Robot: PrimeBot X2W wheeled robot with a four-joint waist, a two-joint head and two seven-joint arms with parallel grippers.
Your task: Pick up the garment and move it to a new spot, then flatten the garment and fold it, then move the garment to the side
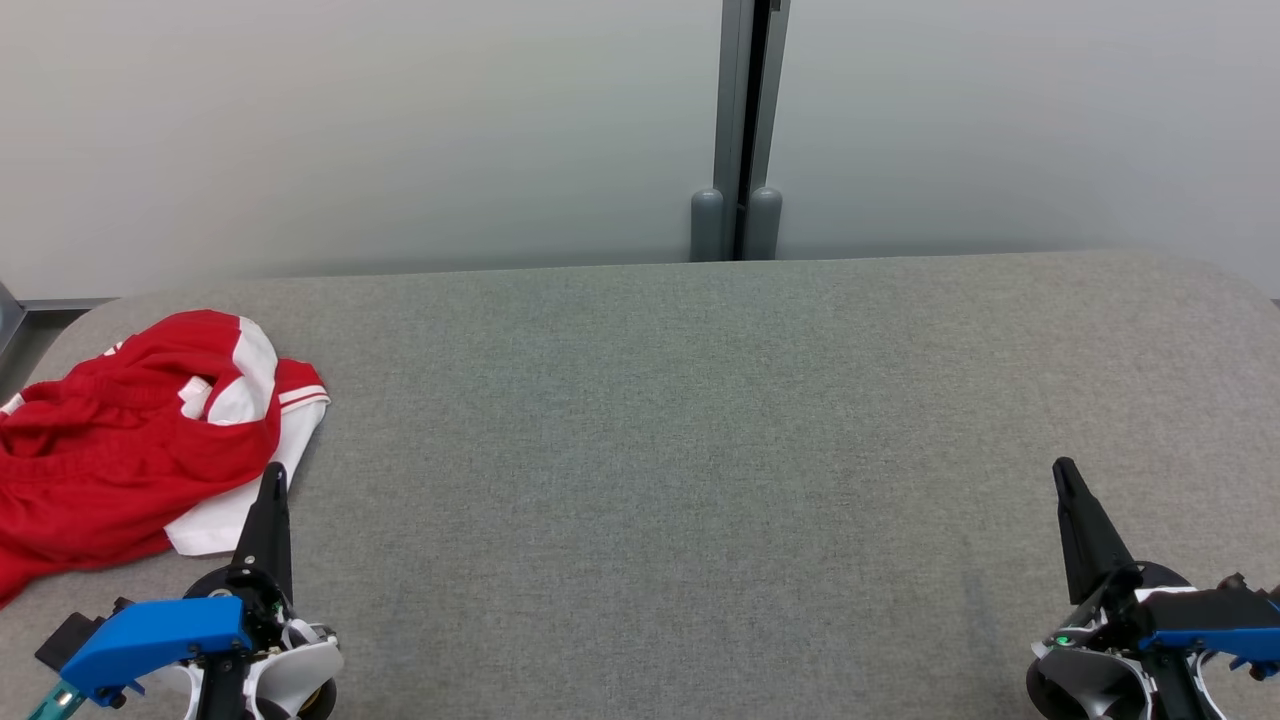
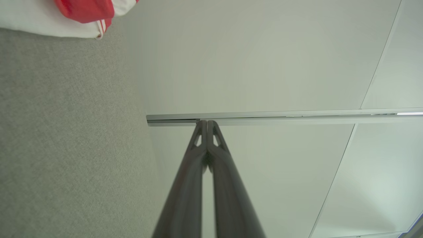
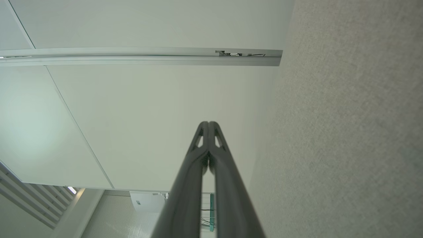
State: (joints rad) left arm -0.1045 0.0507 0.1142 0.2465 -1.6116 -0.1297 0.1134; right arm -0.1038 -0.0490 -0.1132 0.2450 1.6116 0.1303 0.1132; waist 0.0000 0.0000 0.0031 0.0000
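red and white cloth garment [image 1: 120, 450] lies in a crumpled heap at the nine o'clock edge of the grey fabric-covered table [image 1: 700, 420]. red folds sit on top and a white panel with a striped cuff pokes out toward the table's middle. the heap runs past the picture's left edge, so its full extent cannot be told, and nothing has hold of it. the left gripper [image 1: 272, 482] waits at seven o'clock in the head view, its long dark fingers clenched together on nothing and pointing toward twelve. its tip shows just beside the white hem, but is held above the cloth, not touching. the right gripper [image 1: 1065, 478] rests at five o'clock, likewise clamped empty, well apart from the cloth. both look parked well above the table at the near corners, probably to leave the broad middle of the table free as the new spot for laying the cloth out. by this reading the first step is not yet begun. the left arm is the nearer one for the pick, and its jaws must part before they can pinch a fold. a loose heap like this will likely unfurl unevenly when lifted.
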